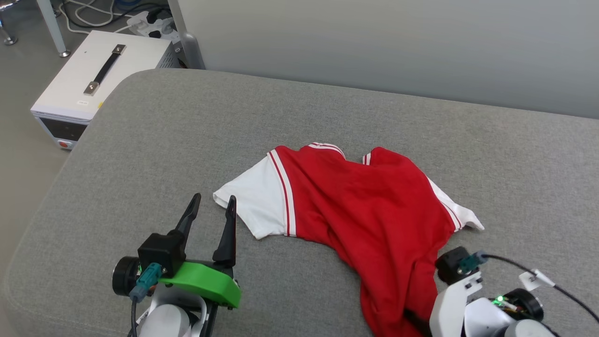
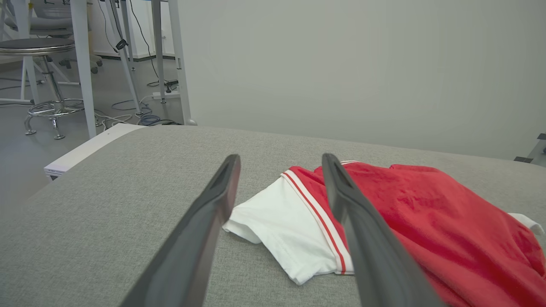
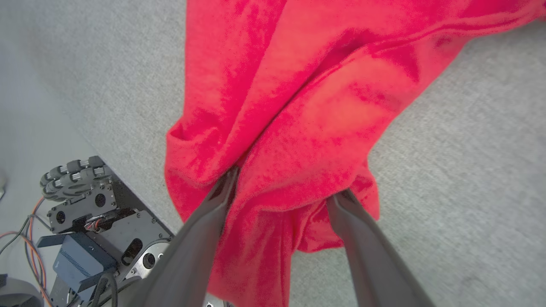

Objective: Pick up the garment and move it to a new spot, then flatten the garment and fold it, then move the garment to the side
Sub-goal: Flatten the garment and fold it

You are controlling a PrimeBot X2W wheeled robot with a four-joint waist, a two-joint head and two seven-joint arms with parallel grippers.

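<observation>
The garment (image 1: 374, 210) lies unfolded about the middle of the grey table (image 1: 187, 140), plain red side up, its collar toward the table's far edge and its lower part drawn in a rumpled strip to the table's near edge. There the right gripper (image 3: 288, 183) has its jaws wide apart with red cloth bunched between them and over their tips, so they look to have just let go of it. The left gripper (image 1: 214, 199) hovers over the table's near left part, jaws spread wide and holding nothing, just beside the white sleeve (image 1: 252, 206). By my reading the task is at an early stage: the cloth is neither flat nor folded, so smoothing, folding and the last shift to the table's side all remain
</observation>
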